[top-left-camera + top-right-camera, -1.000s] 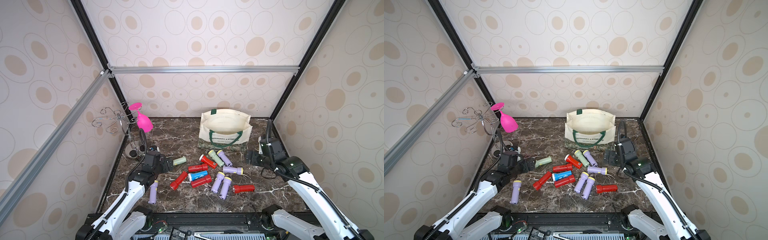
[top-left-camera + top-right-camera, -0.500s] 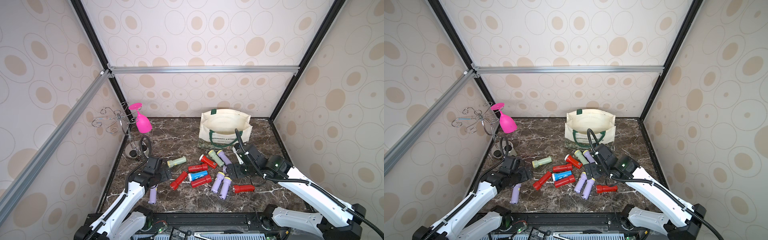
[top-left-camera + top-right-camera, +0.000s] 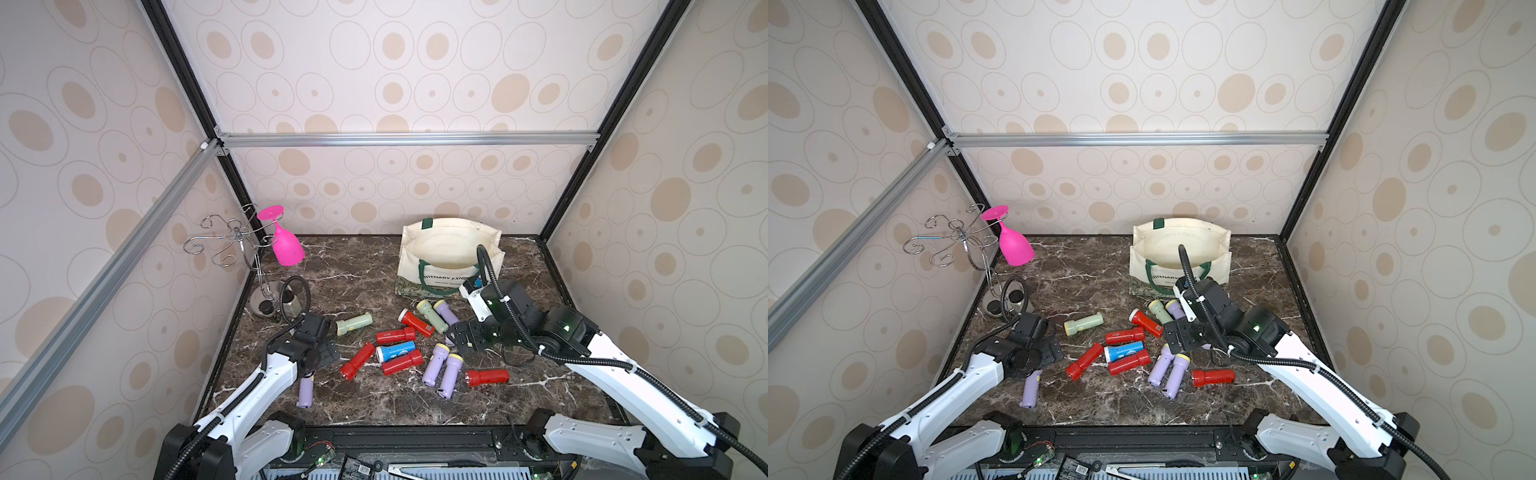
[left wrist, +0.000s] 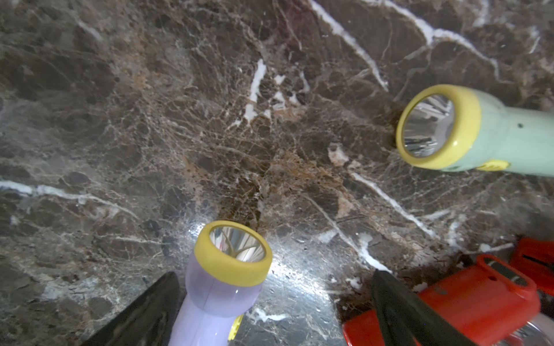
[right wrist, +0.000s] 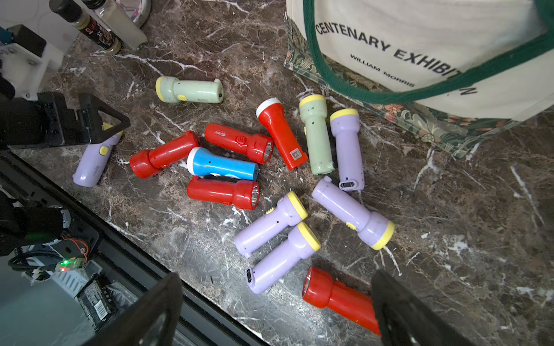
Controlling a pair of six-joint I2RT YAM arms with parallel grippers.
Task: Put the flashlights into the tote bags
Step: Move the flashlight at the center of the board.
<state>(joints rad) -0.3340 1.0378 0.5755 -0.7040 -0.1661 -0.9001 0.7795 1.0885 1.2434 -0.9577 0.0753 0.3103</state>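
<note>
Several flashlights lie loose on the dark marble table (image 3: 374, 407): red ones (image 3: 401, 361), lilac ones (image 3: 451, 376), pale green ones (image 3: 355, 325) and a blue one (image 3: 395, 351). The cream tote bag (image 3: 449, 253) stands open at the back, front green handle hanging down. My left gripper (image 3: 328, 357) is open, low over a lilac flashlight (image 3: 305, 390). In the left wrist view this flashlight (image 4: 218, 284) lies between the fingers, close to one finger (image 4: 144, 314). My right gripper (image 3: 461, 338) hangs open above the cluster, holding nothing; a red flashlight (image 5: 338, 296) lies below it.
A wire rack (image 3: 237, 241) with a pink goblet (image 3: 284, 245) hanging from it stands at the back left, with small bottles (image 3: 274, 305) at its base. Patterned walls close in three sides. A black rail (image 3: 415, 432) runs along the table's front edge.
My right arm has swung from the right wall leftward over the flashlights. My left gripper has drawn back from the pale green flashlight toward the front, over the lilac one. Both stayed open.
</note>
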